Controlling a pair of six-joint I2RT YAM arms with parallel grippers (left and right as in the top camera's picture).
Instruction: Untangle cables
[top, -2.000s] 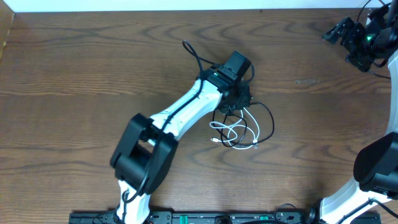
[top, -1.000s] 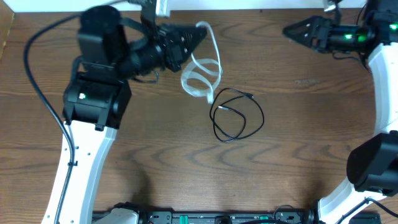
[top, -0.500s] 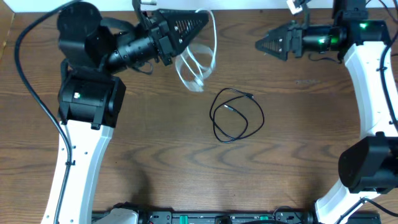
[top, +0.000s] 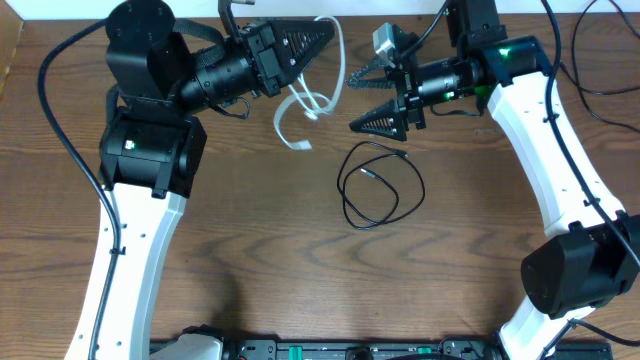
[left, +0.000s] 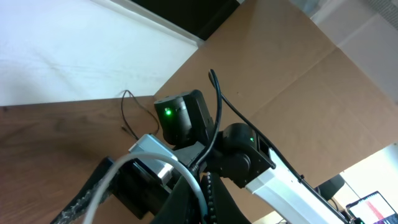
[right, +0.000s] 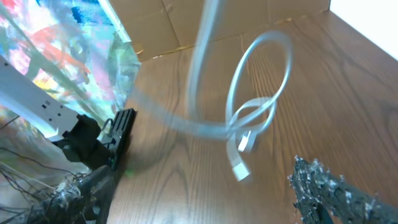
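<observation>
Cables: the white cable (top: 318, 95) and the black cable (top: 380, 185) are sitting apart from each other. No crossing between them is showing in the overhead view.

Left gripper (top: 322, 33): its jaws are pressing together on the upper run of the white cable. The cable is hanging below and just ahead of the fingertips, off the table (top: 500, 260). It is carrying a small double loop partway down, with a plug end (right: 239, 168) dangling beneath.

Right gripper (top: 350, 102): its jaws are standing spread and pinching nothing. It is pointing at the hanging white loops, which are sitting just ahead of its fingertips. In the right wrist view they are showing beyond the gap between the two fingers (right: 323, 193). No contact is showing.

Black cable: it is resting on the table below the right gripper, near it but not touching. It is lying in one loose round coil, with one end inside the coil and one at its rim. Whether this is a single cord or two laid together cannot be told.

Progress (judgement): the white cable is looking free of the black, so the main separation appears done. What is remaining is opening the loops in the white cable, probably by the right gripper taking its free end. Uncoiling the black cable and laying each cord out is also remaining. The task is standing at about the midpoint.
</observation>
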